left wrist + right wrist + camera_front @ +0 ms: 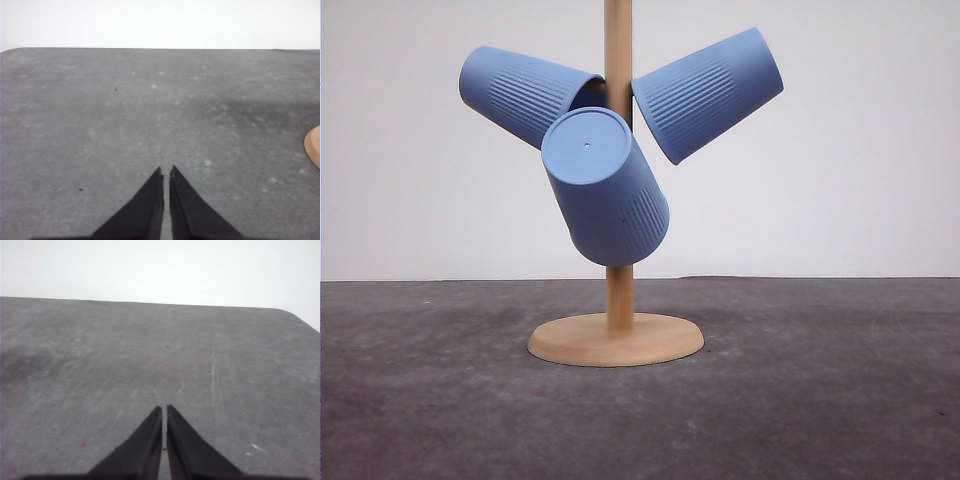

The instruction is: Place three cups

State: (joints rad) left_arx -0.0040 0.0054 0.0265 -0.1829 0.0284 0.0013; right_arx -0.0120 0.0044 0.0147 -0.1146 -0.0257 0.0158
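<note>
On the wooden cup tree (616,338) all three cups (605,187) hang tilted, both grippers (166,172) (164,410) pinched closed and empty, so a clumsy grab could easily tip the whole stand.

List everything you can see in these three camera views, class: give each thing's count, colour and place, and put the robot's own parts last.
cups: three, matte light blue with ribbed sides, all hung tilted on the stand; one at upper left, one at upper right, one lower at the front with its flat base facing the camera.
cup stand: one, pale wood, upright pole on a round base, at the middle of the table.
table: one, dark grey, worn surface.
wall: one, white, behind the table.
left gripper: one, black, shut, above bare table.
right gripper: one, black, shut, above bare table.
</note>
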